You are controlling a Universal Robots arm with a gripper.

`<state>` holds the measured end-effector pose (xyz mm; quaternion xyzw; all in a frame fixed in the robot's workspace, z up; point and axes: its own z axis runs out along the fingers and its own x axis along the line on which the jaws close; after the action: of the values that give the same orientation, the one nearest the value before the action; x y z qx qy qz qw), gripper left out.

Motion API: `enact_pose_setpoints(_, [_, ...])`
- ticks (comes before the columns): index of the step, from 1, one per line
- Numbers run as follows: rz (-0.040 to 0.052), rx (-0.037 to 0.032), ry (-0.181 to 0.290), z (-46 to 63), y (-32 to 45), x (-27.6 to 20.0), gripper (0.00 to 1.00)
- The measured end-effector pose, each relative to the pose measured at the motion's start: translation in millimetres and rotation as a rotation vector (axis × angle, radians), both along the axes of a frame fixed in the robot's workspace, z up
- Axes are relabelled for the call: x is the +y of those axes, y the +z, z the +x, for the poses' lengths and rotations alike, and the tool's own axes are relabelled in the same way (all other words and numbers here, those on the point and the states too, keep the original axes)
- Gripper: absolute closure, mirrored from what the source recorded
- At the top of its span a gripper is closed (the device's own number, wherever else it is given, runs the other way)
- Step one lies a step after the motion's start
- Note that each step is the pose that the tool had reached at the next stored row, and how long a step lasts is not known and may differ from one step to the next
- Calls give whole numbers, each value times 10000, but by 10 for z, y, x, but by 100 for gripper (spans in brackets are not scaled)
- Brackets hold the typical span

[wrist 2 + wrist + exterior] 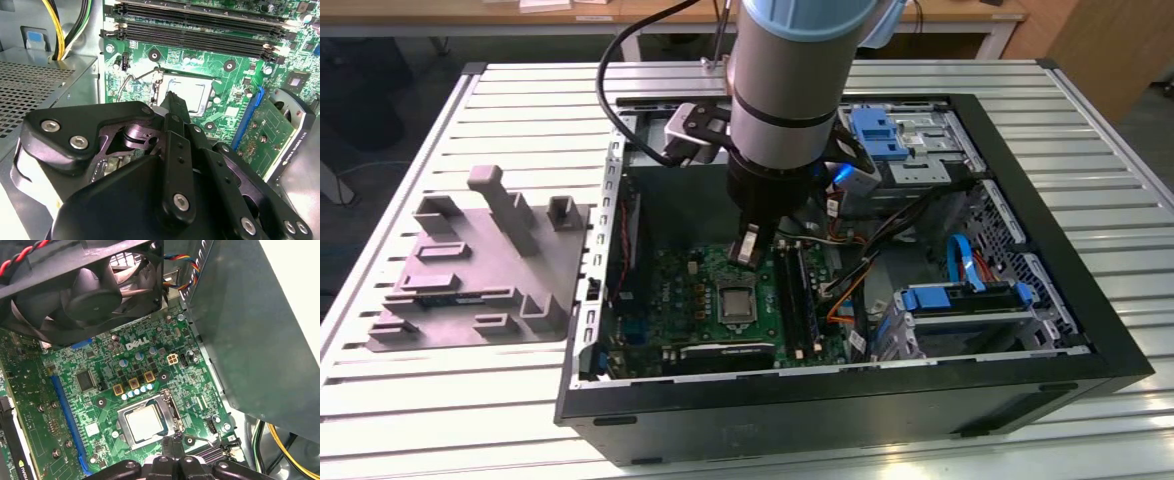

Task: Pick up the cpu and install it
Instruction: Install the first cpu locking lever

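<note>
One cpu sits flat in the socket, right under the tool, whose fingertips look pressed together, holding nothing.

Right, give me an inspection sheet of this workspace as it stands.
Surface: slatted metal table carrying an open computer case.
Job's things: cpu lying in the socket on the green motherboard.
Clutter: grey moulded fixture beside the case, on the exterior view's left.
Grippers: tool poised at the socket's edge; contact cannot be told.
Cables: yellow and black bundle beside the motherboard; orange cable inside the case.
Surroundings: wooden benches behind the table.
</note>
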<state>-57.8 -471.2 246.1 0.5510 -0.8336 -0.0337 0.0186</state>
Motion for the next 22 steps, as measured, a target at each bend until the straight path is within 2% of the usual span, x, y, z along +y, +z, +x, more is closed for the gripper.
enact_pose_setpoints(11, [0, 0, 3, 5, 0, 0, 89])
enact_pose_setpoints(19, [0, 5, 2, 188, -4, 15, 89])
enact_pose_setpoints(22, [2, 5, 3, 230, -4, 47, 89])
